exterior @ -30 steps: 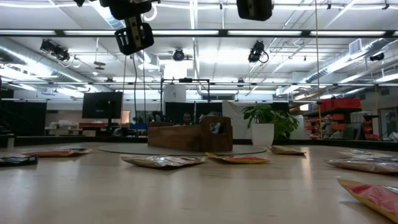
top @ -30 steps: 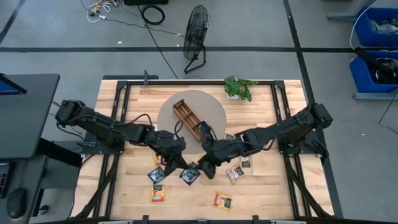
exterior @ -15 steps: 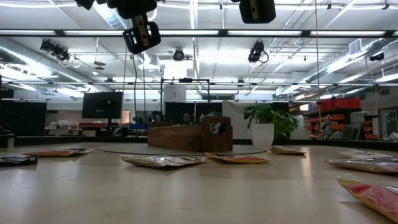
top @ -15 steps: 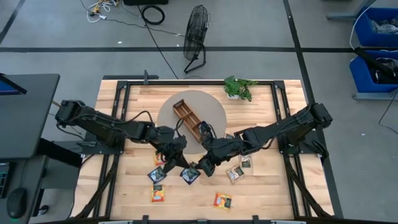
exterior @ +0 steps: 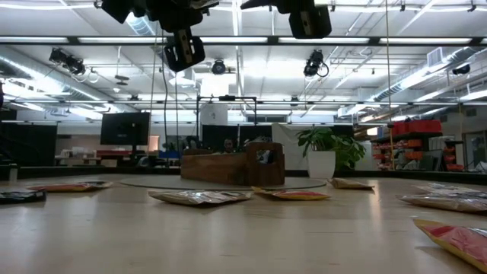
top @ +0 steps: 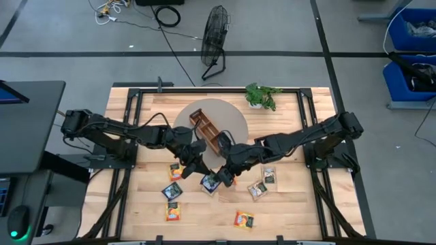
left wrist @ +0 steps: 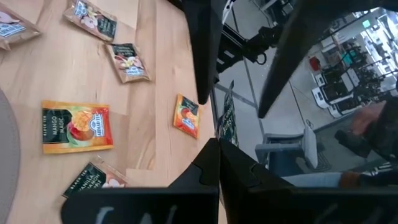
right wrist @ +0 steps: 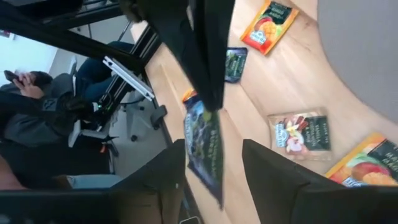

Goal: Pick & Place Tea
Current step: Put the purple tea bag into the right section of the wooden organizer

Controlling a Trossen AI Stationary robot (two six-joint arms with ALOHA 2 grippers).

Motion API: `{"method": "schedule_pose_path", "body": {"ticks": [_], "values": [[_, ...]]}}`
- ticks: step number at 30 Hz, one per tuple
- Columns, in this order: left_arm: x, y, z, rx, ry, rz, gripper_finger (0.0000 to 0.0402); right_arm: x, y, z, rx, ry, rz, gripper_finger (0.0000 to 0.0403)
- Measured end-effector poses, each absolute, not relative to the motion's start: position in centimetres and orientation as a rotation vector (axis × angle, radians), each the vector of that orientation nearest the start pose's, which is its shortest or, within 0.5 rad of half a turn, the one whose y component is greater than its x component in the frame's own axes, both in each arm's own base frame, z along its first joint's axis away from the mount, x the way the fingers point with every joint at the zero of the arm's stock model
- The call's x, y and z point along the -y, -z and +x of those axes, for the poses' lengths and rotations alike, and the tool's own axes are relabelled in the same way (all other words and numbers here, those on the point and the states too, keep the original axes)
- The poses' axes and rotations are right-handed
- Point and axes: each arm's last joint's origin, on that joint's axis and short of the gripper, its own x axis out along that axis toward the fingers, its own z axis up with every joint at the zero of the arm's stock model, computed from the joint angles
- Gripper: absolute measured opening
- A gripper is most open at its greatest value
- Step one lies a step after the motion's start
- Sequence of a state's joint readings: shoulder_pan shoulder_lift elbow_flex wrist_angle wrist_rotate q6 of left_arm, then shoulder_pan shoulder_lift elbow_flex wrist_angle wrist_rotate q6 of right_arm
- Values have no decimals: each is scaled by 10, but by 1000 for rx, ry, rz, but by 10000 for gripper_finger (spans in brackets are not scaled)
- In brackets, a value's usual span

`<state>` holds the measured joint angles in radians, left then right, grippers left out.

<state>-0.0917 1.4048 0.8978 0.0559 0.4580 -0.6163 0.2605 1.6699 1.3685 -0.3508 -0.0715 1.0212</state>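
While both arms meet over the middle of the table in the high view, the left gripper (top: 202, 171) pinches a dark blue sachet (top: 210, 182) by its upper edge, and the right gripper (top: 225, 178) sits just beside it on the side away from the left arm, so the two tools face each other with the sachet between them, lifted clear of the loose sachets and near the wooden tray (top: 208, 131). From table height only the two wrists show at the top, well above the tray (exterior: 232, 164). Past the left fingers, the packet (left wrist: 226, 118) hangs edge-on, long axis running away from the tips. Past the right arm's own fingers (right wrist: 160, 180), the sachet (right wrist: 205, 148) dangles from the left tips into their parted gap; they stand half wide, not touching it. A handover looks likely.
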Motion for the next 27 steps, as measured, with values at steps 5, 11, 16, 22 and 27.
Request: {"method": "schedule_pose_path", "body": {"ticks": [5, 11, 16, 22, 27], "values": [[41, -257, 302, -603, 387, -673, 1, -93, -292, 363, -757, 33, 908, 137], [38, -259, 303, -571, 387, -675, 1, -90, -292, 364, -770, 16, 921, 98], [36, -262, 305, -541, 385, -705, 1, -88, -292, 364, -771, 14, 926, 62], [36, -262, 304, -553, 387, -711, 18, -88, -293, 365, -756, 7, 922, 9], [36, -256, 301, -612, 382, -660, 51, -90, -291, 362, -770, 47, 916, 4]]}}
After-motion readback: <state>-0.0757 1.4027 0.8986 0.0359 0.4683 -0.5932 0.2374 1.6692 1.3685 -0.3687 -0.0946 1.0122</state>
